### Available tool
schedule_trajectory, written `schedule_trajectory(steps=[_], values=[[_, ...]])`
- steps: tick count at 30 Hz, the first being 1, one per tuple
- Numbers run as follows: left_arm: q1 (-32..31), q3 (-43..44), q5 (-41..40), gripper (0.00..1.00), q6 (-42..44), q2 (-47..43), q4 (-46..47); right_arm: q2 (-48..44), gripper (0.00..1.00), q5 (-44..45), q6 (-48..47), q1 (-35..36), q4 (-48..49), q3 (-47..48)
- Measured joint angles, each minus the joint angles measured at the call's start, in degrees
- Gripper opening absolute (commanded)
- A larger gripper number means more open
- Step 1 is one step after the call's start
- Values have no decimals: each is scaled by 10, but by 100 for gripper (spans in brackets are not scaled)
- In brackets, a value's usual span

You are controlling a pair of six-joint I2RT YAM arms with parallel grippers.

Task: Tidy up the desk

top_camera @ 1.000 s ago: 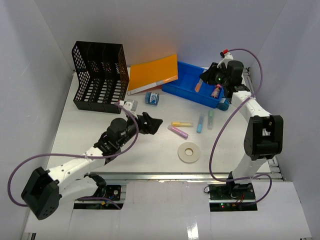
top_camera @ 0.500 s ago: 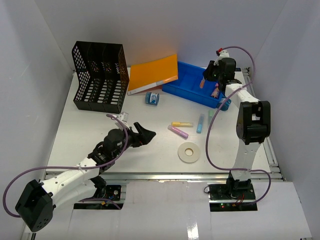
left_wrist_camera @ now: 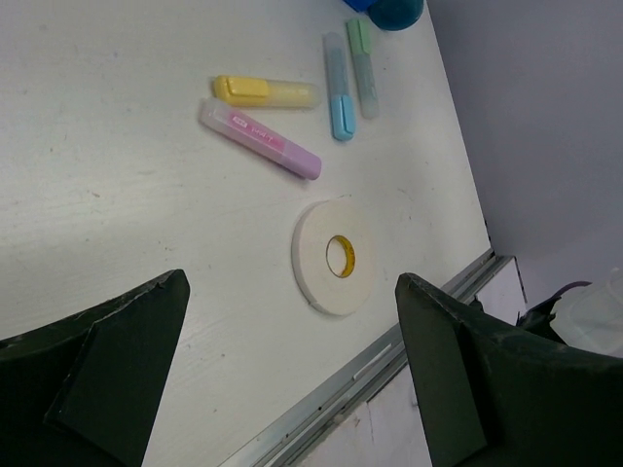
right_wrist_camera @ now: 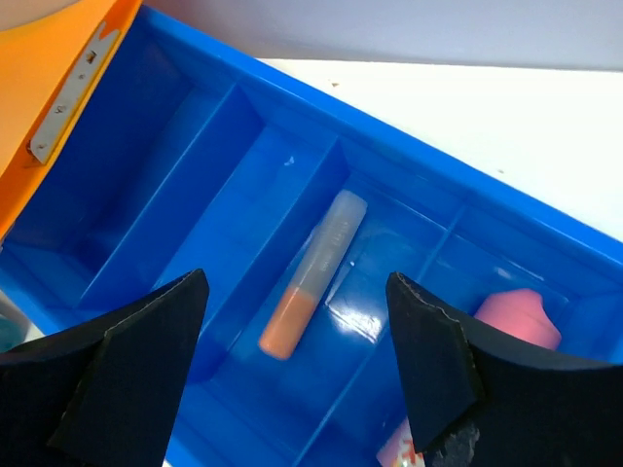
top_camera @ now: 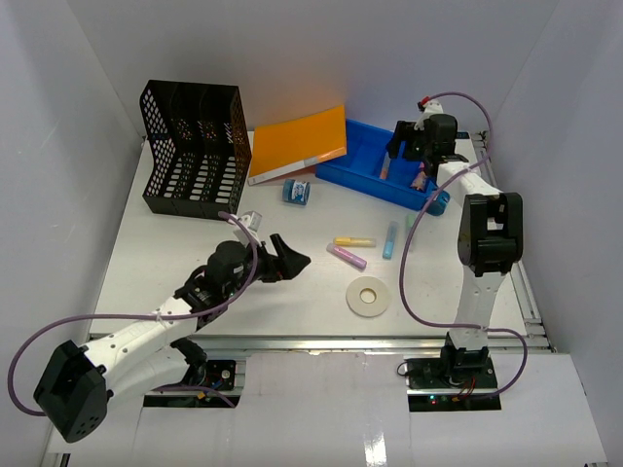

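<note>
The white desk [top_camera: 195, 282] holds a blue tray [top_camera: 355, 165] at the back right. My right gripper [top_camera: 404, 146] hangs open over the tray. An orange highlighter [right_wrist_camera: 311, 274] lies loose in a tray compartment below the open right gripper [right_wrist_camera: 297, 282], touching neither finger. My left gripper [top_camera: 290, 255] stands open and empty low over the middle of the desk. Ahead of it, the left wrist view shows a white tape roll [left_wrist_camera: 336, 255], a pink highlighter [left_wrist_camera: 261, 139], a yellow one [left_wrist_camera: 265, 91], a blue one [left_wrist_camera: 338, 88] and a green one [left_wrist_camera: 362, 66].
A black mesh file rack [top_camera: 195, 148] stands at the back left. An orange folder [top_camera: 300, 142] lies beside it, overlapping the tray's left end. A small blue jar sits in front of the folder. A pink object [right_wrist_camera: 516, 316] lies in the tray's right compartment.
The right gripper has opened and let the orange highlighter drop into the blue tray. The left arm has shifted slightly toward the front of the desk, its gripper still open.
</note>
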Motion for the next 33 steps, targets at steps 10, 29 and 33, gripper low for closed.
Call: schedule_trajectory(steps=[10,29,33], values=[[19,150,25,98,168,93,-99,-228,82,-145,-129,-39,-161,-123],[47,206,4,98,402,170,-166,-360,73,19,-128,5,-243,-402],[48,205,-6,98,410,155,-167,-337,70,43,-112,5,-228,-404]])
